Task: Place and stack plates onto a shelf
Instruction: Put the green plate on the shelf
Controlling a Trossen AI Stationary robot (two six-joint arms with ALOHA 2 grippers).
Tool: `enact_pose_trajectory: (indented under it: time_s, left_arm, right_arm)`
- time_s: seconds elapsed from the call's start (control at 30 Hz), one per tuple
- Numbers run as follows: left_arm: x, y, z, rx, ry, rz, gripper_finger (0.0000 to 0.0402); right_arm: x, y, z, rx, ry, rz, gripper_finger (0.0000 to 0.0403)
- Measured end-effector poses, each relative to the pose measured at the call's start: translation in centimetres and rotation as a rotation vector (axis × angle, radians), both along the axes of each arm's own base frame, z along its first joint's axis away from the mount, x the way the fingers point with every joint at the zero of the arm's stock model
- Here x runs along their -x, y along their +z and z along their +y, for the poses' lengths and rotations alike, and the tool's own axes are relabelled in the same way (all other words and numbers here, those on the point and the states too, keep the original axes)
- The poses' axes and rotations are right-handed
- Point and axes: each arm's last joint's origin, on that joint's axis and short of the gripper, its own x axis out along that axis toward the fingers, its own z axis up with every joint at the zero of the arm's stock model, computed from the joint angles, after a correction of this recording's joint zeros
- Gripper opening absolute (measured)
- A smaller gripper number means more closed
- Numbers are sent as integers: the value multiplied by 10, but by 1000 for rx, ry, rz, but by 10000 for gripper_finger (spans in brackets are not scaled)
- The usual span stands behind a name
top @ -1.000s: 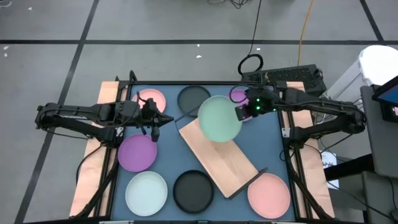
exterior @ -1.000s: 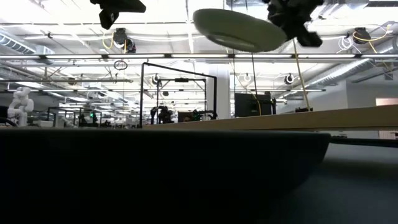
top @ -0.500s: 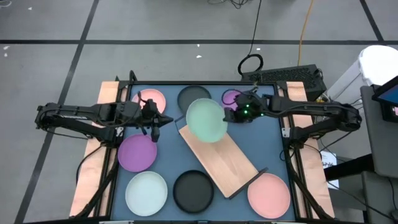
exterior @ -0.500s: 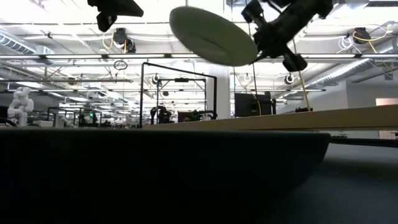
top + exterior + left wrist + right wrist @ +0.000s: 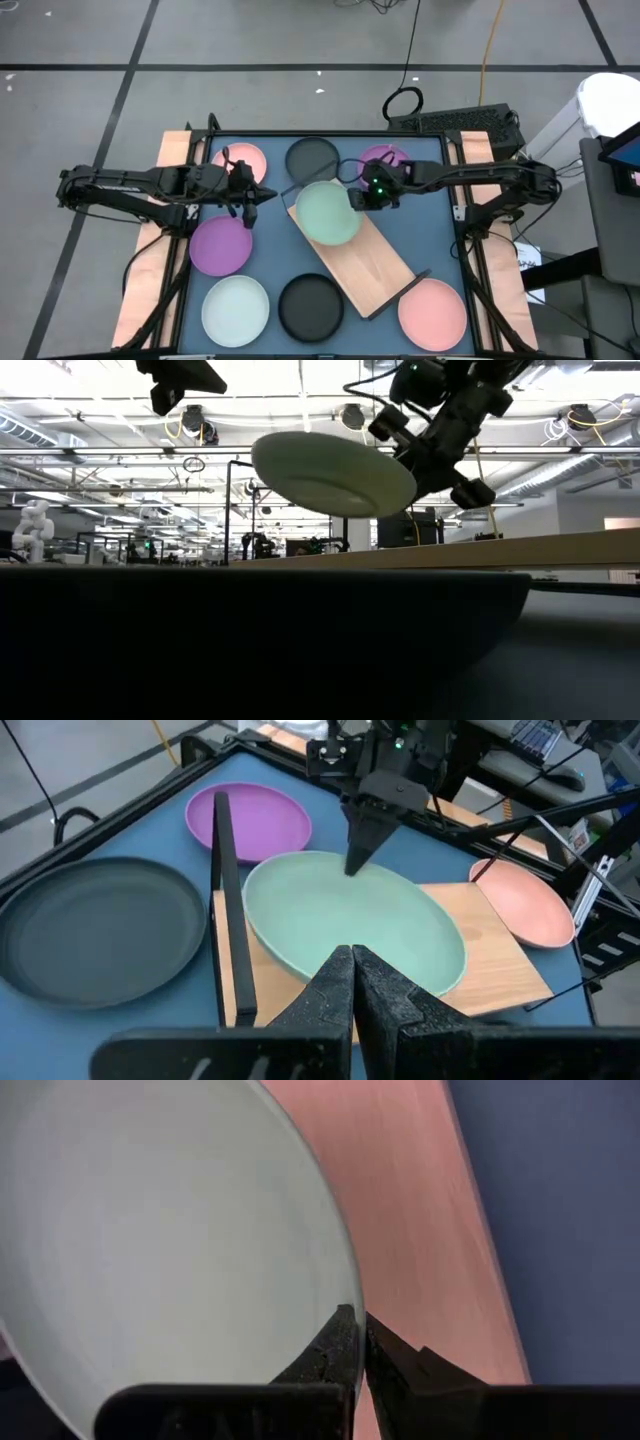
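Observation:
My right gripper [image 5: 358, 199] is shut on a pale green plate [image 5: 326, 212], held in the air over the far left end of the light wooden shelf [image 5: 366, 256]. The low view shows the plate [image 5: 330, 470] above the board. My left gripper [image 5: 262, 192] hovers shut and empty between the pink plate [image 5: 243, 160] and a purple plate [image 5: 221, 245]. Flat on the table lie a black plate [image 5: 312, 157], another purple plate [image 5: 386, 156], a pale blue plate [image 5: 236, 310], a second black plate [image 5: 311, 306] and a second pink plate [image 5: 432, 312]. My right gripper pinches the green plate's rim [image 5: 345, 1295] on its right side, one finger over the inner face and one under it. The fingers come from the table's right, slanting down. The plate is lifted clear of the shelf and slightly tilted.
The shelf lies diagonally across the table's middle, its black wire frame [image 5: 225, 870] standing at the far left end beside the plate. Plates ring the shelf on every side. A black rail frame [image 5: 455, 215] runs along the table's edges.
My right gripper has carried the green plate toward the table's left and near edges and downward, from above the far purple plate to over the shelf's far end. The plate tipped slightly midway and has levelled out somewhat.

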Motion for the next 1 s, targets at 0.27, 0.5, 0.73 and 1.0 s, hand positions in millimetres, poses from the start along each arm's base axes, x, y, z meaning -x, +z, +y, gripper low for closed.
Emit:
enact_pose_trajectory:
  time_s: [0.27, 0.5, 0.73, 1.0]
  left_arm:
    - [0, 0, 0, 20, 10, -4, 5]
    - [0, 0, 0, 23, 12, -6, 5]
    - [0, 0, 0, 43, 22, -10, 5]
    - [0, 0, 0, 39, 20, -9, 5]
  right_arm:
    - [-4, -9, -2, 63, 16, 32, 0]
    - [-3, -10, -5, 168, 14, 53, 0]
    - [1, -22, -3, 154, 1, 70, 0]
    - [4, -39, -3, 136, -85, 11, 0]
